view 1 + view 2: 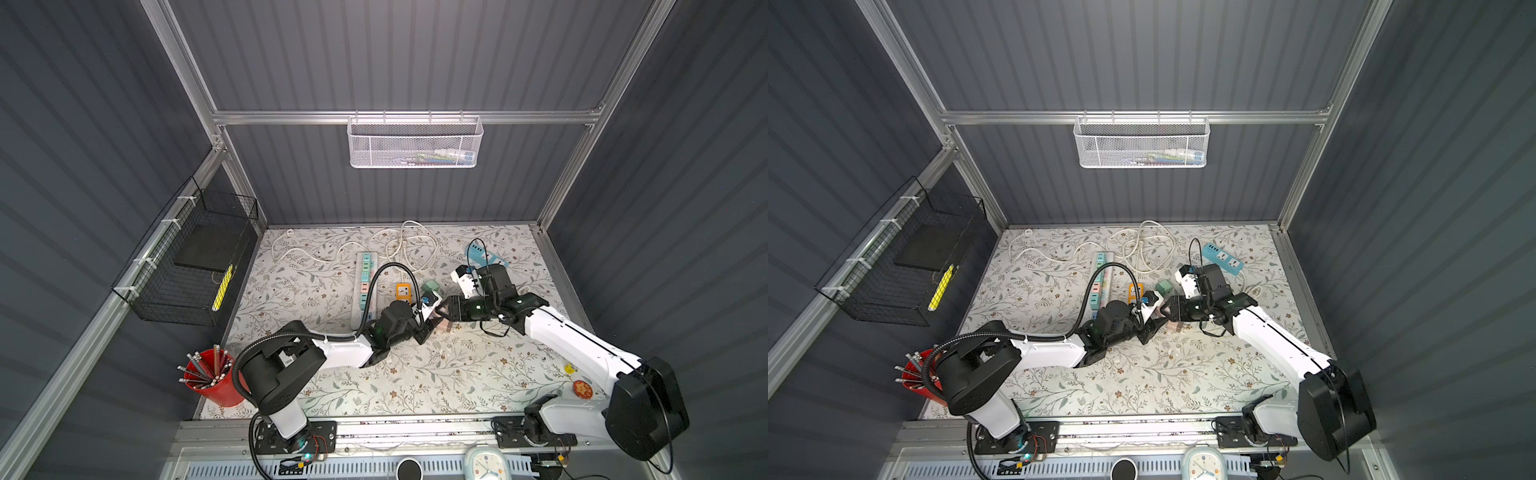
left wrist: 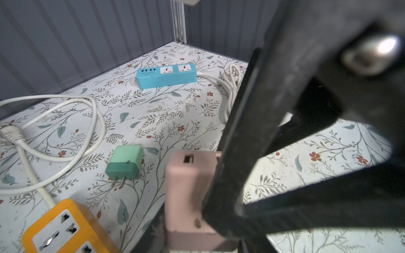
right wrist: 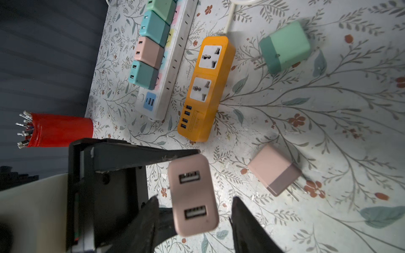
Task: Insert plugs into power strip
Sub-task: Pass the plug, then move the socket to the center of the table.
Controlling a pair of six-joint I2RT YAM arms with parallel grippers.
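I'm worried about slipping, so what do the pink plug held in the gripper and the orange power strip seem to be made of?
The pink plug looks like moulded plastic with a matte finish: soft rounded edges, no sharp glare. The orange power strip seems smoother, slightly glossy plastic, with a faint sheen along its side and white socket faces, likely plastic too.

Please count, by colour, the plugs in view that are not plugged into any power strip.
Pink: 2, the held pink plug and the loose pink plug
Mint green: 1, the green plug
Total: 3
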